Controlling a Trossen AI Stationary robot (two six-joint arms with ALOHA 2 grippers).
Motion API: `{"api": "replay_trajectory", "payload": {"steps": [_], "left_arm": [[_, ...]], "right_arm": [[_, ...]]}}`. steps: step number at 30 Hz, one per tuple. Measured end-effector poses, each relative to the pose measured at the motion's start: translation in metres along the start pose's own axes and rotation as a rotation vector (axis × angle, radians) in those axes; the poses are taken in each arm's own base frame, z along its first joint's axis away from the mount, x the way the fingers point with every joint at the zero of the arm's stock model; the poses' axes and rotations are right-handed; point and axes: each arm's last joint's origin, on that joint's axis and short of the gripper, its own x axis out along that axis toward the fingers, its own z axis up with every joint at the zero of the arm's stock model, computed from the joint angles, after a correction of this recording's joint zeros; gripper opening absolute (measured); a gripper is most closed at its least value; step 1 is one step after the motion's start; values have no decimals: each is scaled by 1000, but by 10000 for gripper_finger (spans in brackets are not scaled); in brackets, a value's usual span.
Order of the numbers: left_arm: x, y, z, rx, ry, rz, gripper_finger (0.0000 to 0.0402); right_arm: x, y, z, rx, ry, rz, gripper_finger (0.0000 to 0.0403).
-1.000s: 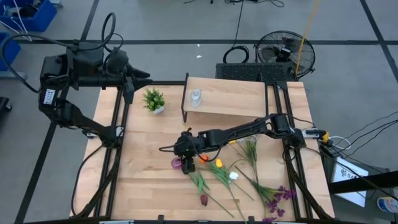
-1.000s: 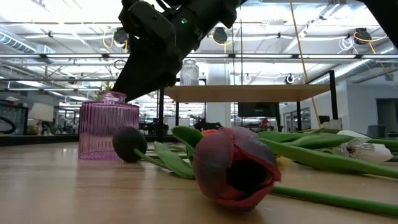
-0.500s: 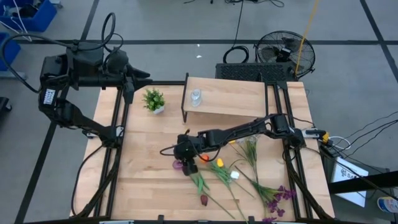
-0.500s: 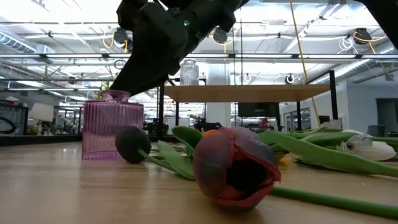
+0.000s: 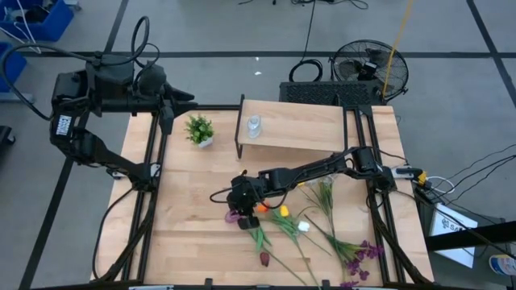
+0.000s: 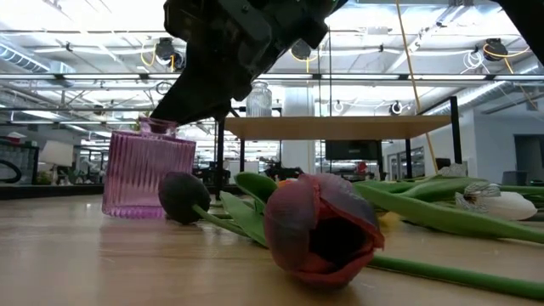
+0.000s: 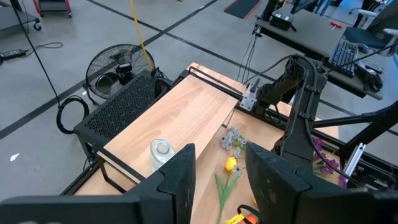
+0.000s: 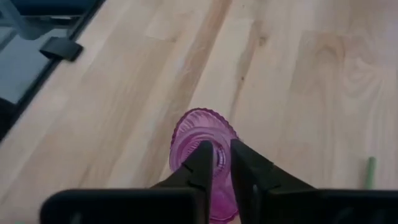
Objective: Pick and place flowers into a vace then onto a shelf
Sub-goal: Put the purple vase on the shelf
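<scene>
A pink ribbed glass vase (image 6: 149, 174) stands on its base on the tabletop, left of the loose flowers. My right gripper (image 8: 222, 165) is over its mouth, shut on its rim; from above the gripper (image 5: 239, 208) covers most of the vase (image 5: 230, 216). The flowers lie flat on the table toward its near right: a dark red head (image 6: 319, 225), orange (image 5: 262, 206), yellow (image 5: 283, 212), white (image 5: 303, 228) and purple (image 5: 363, 254). The shelf (image 5: 294, 125) stands at the far side. My left gripper (image 7: 221, 180) waits open, above the far left corner. My right gripper has the vase by the rim of its mouth (image 8: 231, 132). One finger (image 8: 204, 163) reaches down inside the mouth and the other (image 8: 241, 167) stands outside the wall. The fingers come from above, slanting down. The vase stays about upright with its base on the table.
A glass jar (image 5: 254, 125) stands on the shelf's left end. A small potted green plant (image 5: 198, 129) stands at the far left. A dark bud (image 6: 178, 197) on a green stem lies right beside the vase. Bare tabletop (image 5: 185, 234) lies left of the vase.
The vase has shifted a little on the table under my right gripper, which has stayed over its mouth.
</scene>
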Motion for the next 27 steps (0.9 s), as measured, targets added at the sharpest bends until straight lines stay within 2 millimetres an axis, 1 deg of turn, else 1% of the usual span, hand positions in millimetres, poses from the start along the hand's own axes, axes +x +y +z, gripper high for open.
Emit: {"api": "replay_trajectory", "payload": {"steps": [1, 6, 9, 12, 16, 20, 21, 24, 26, 27], "left_arm": [[0, 0, 0, 0, 0, 0, 145], [0, 0, 0, 0, 0, 0, 145], [0, 0, 0, 1, 0, 0, 145], [0, 0, 0, 22, 0, 0, 145], [0, 0, 0, 24, 0, 0, 145], [0, 0, 0, 24, 0, 0, 145], [0, 0, 0, 24, 0, 0, 145], [0, 0, 0, 25, 0, 0, 145], [0, 0, 0, 19, 0, 0, 145], [0, 0, 0, 15, -1, 0, 145]], "right_arm": [[-2, 0, 2, 15, -11, 5, 15], [-12, 3, 7, 41, -33, -2, 14], [-27, 6, 12, 40, -32, -12, 13], [-50, 10, 20, 39, -54, -25, 13], [-96, 18, 32, 75, -67, -40, 12], [-145, 28, 35, 146, -67, -64, 12], [-161, 30, 35, 158, -72, -85, 12], [-210, 35, 31, 181, -67, -128, 13], [-240, 37, 24, 203, -61, -155, 13], [-255, 37, 20, 218, -55, -195, 13]]}}
